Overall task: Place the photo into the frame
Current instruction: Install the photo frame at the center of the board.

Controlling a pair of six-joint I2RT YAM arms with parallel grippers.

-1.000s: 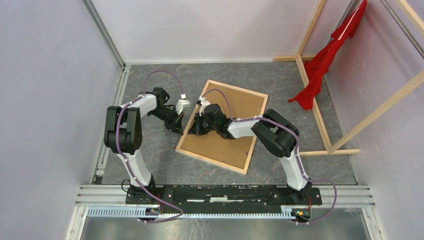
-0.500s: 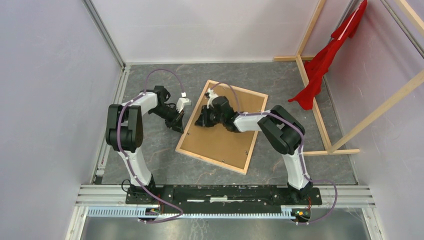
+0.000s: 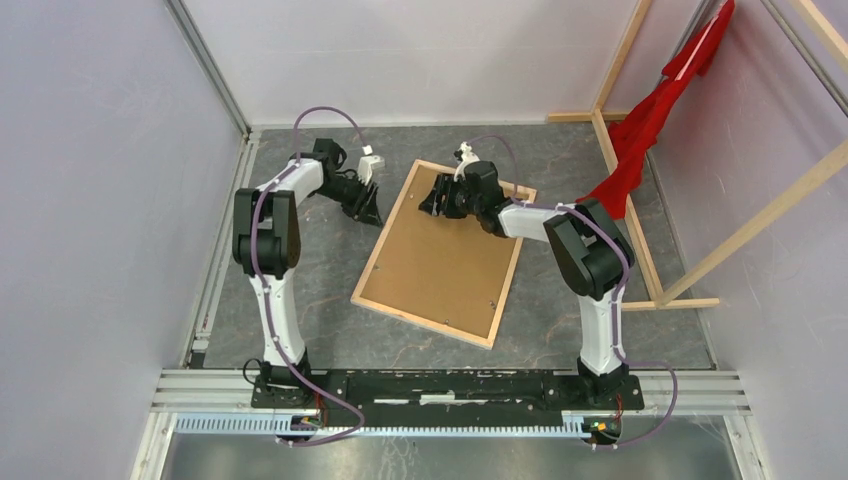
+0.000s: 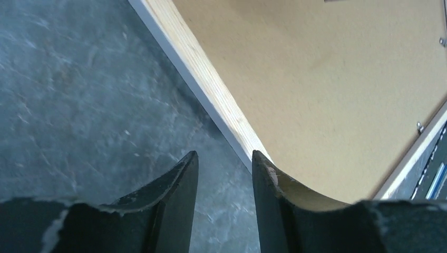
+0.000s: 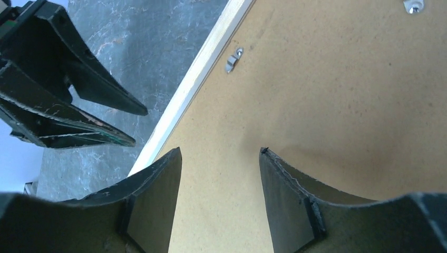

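The frame (image 3: 372, 262) lies face down on the grey table, its bare wood border up and a brown backing board (image 3: 445, 265) filling it. The photo is hidden. My left gripper (image 3: 370, 210) hovers just off the frame's far left edge. In the left wrist view it (image 4: 222, 158) is open over grey table, with the wood border (image 4: 211, 89) beside its right finger. My right gripper (image 3: 428, 200) is over the frame's far corner. In the right wrist view it (image 5: 219, 153) is open above the board (image 5: 337, 105), holding nothing.
A metal clip (image 5: 232, 59) sits on the board near the frame's edge. A red cloth (image 3: 650, 120) hangs on bare wooden beams (image 3: 640, 220) at the right. Walls close in the left and back, and a metal rail (image 3: 450, 385) runs along the near edge.
Both grippers opened. The left arm drew back from the frame's left edge toward the far wall. The right gripper moved from the board's middle left to the far corner.
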